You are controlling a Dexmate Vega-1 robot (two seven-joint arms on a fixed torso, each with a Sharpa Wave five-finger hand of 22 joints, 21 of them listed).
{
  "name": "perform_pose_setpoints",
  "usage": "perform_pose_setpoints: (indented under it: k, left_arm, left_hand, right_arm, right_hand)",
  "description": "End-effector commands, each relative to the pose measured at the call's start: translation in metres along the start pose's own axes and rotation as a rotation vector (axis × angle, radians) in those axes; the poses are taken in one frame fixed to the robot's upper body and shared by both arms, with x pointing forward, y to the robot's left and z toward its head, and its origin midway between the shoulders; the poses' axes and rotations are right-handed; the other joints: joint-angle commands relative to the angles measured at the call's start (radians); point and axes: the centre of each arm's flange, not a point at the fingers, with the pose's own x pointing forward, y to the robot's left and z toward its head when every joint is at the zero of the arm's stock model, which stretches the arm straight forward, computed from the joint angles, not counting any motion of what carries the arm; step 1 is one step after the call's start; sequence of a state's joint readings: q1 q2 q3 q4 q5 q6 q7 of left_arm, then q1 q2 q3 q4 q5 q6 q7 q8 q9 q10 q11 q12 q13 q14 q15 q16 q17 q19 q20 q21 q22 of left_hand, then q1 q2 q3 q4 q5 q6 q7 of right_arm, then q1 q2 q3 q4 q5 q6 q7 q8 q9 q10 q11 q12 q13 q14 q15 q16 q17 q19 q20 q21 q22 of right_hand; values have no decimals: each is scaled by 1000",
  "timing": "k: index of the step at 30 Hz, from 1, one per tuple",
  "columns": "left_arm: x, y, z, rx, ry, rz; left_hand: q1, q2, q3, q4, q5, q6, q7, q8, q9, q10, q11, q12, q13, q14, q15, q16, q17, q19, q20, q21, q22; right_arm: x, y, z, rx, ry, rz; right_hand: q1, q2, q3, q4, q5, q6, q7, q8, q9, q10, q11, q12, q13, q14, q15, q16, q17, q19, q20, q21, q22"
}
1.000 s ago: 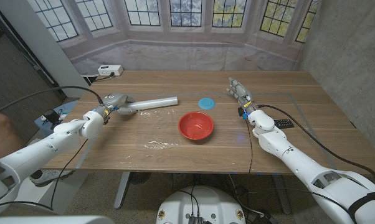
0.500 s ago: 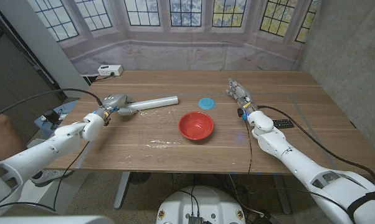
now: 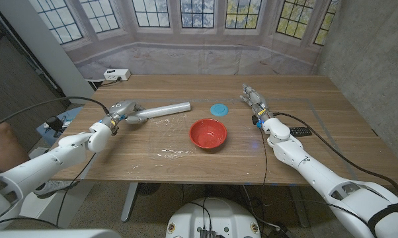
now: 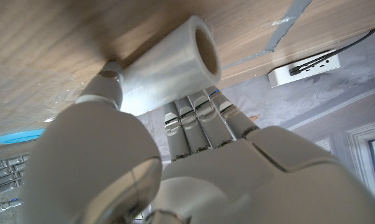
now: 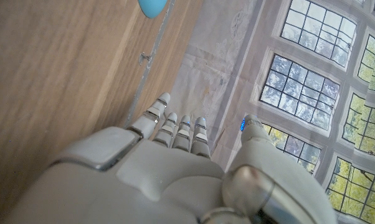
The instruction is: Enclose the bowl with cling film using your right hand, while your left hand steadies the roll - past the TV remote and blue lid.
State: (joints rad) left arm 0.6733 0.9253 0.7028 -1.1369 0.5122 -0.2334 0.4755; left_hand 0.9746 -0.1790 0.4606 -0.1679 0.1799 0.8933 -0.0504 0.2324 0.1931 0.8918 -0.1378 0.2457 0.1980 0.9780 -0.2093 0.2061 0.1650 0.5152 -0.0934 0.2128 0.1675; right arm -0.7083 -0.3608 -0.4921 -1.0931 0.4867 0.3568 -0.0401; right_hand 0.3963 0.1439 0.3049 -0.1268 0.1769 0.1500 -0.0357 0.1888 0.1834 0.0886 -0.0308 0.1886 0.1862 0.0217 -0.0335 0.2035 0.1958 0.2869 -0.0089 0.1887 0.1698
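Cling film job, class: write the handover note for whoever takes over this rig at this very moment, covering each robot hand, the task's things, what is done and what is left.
Left robot hand: grips the near end of the cling film roll, which lies on the wooden table.
Right robot hand: holds nothing, fingers apart, to the right of the blue lid.
Red bowl: mid-table, uncovered.
Loose cling film lies crumpled on the table, left of the bowl.
TV remote: behind the right forearm.
Done: roll steadied.
Left: right robot hand pulls film over the bowl and wraps it.
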Motion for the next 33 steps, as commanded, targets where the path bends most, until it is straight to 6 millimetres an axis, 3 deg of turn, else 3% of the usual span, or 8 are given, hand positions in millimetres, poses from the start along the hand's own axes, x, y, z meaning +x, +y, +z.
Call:
perform_pose_setpoints:
  k: [1, 19, 24, 27, 33]
  left_arm:
    - [-3, 6, 1, -25, 4, 45]
    - [-8, 8, 1, -37, 13, 74]
    - [-8, 5, 4, -29, 26, 59]
    - [-8, 5, 4, -23, 45, 46]
    - [-8, 5, 4, -24, 91, 16]
  left_hand:
    - [176, 173, 3, 1, 2, 12, -4, 0, 4, 12, -8, -3, 3, 16, -1, -5, 2, 13, 0, -2, 1]
    - [188, 181, 0, 4, 5, 38, -7, 0, 5, 29, -8, -6, 5, 34, -4, -8, 3, 24, -19, -5, 1]
    - [139, 161, -25, 26, -3, 17, -16, -15, 5, 14, -8, -19, 6, 11, 18, -24, 0, -1, -30, -18, 2]
    - [102, 155, -35, 40, -6, -3, -21, -28, 5, -11, -8, -34, 6, -11, 41, -33, -2, -23, -21, -25, 3]
    - [23, 132, -64, 61, -6, -89, -20, -55, 3, -53, 9, -50, 8, -68, 92, -34, 0, -43, 31, -24, 5]
  right_arm:
    - [1, 1, 0, 5, -2, 3]
    - [0, 4, -3, 7, 5, 5]
    - [1, 5, -4, 8, 7, 7]
    - [1, 5, -4, 8, 9, 7]
    - [2, 4, -3, 7, 10, 9]
  right_hand:
    - [9, 7, -3, -3, 3, 9, 3, 5, 3, 7, -1, 6, 3, 5, -36, 5, 2, 1, 6, 6, 3]
    - [9, 7, -4, -2, 3, 10, 4, 5, 3, 10, -1, 6, 3, 5, -36, 6, 2, 3, 4, 6, 3]
    - [9, 7, -5, -2, 3, 11, 4, 5, 3, 10, 0, 6, 3, 5, -37, 6, 2, 4, 4, 7, 3]
    - [9, 7, -5, -2, 3, 11, 4, 5, 3, 10, 0, 6, 3, 5, -37, 6, 2, 4, 4, 7, 3]
    - [9, 7, -5, -1, 3, 10, 3, 5, 3, 10, 0, 6, 3, 5, -38, 6, 2, 4, 5, 7, 3]
